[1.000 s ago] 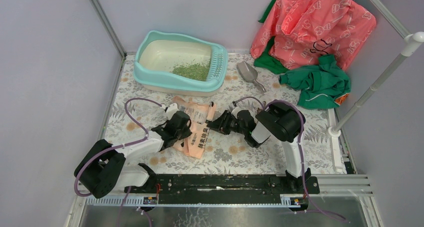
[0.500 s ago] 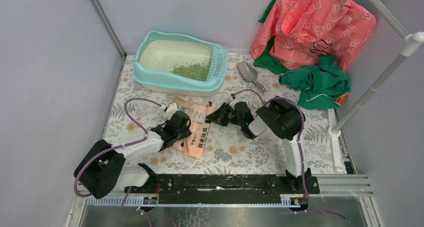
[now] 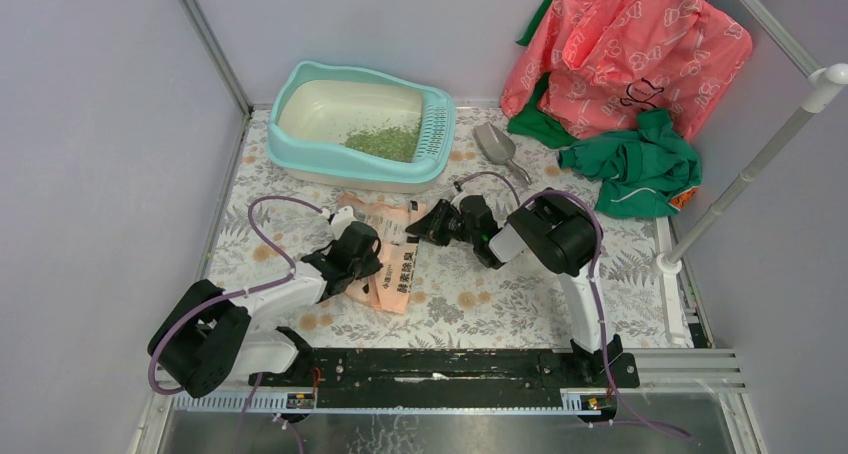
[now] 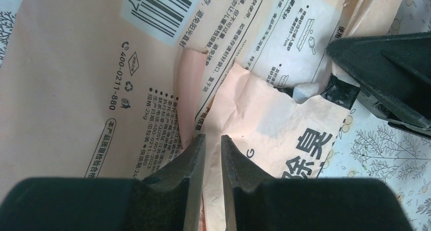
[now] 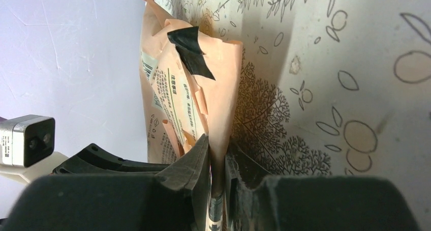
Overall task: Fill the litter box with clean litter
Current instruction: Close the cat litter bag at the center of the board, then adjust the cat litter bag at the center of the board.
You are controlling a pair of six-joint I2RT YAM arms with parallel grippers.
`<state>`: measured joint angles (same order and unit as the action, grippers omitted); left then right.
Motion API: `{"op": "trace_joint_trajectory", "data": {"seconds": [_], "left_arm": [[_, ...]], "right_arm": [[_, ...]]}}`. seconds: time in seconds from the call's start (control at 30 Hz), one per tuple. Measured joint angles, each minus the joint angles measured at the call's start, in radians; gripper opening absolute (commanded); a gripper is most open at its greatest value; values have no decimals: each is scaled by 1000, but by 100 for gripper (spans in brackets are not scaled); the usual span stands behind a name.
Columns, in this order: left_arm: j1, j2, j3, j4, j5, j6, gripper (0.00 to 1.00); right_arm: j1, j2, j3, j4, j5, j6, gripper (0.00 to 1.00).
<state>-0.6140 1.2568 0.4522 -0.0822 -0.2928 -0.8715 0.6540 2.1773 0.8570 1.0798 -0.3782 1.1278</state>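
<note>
Floral matting [image 3: 480, 299] covers the table between lilac walls. At rear left sits the litter box [image 3: 283, 154], with a green heap of clean litter [image 3: 385, 141] in its basin beside the grille. Nearer, the left gripper [image 4: 212, 139] pinches a fold of the peach paper bag [image 3: 398, 274], while the right gripper [image 5: 217, 142] clamps the bag's other edge. A grey scoop [image 3: 497, 146] lies right of the box.

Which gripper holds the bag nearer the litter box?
The right gripper: it pinches the paper bag's right edge, about midway along; the left gripper grips farther forward.
</note>
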Motion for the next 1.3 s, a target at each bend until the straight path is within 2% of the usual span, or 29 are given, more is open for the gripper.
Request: {"op": "trace_joint_trajectory", "data": {"seconds": [0.13,1.03,1.2,1.3], "left_arm": [[2,0,0,0,0,1,24],[14,-16,-11,8,9,13,24],[16,-18,-14,11,14,14,24],[16,-20,-18,14,16,15,24]], "right_arm": [[0,11,22,-2,-10,-5,26],[0,98,162,-17,-97,-4,31],[6,103,176,-30,-103,-7,25],[8,104,187,-51,-106,-14,8]]}}
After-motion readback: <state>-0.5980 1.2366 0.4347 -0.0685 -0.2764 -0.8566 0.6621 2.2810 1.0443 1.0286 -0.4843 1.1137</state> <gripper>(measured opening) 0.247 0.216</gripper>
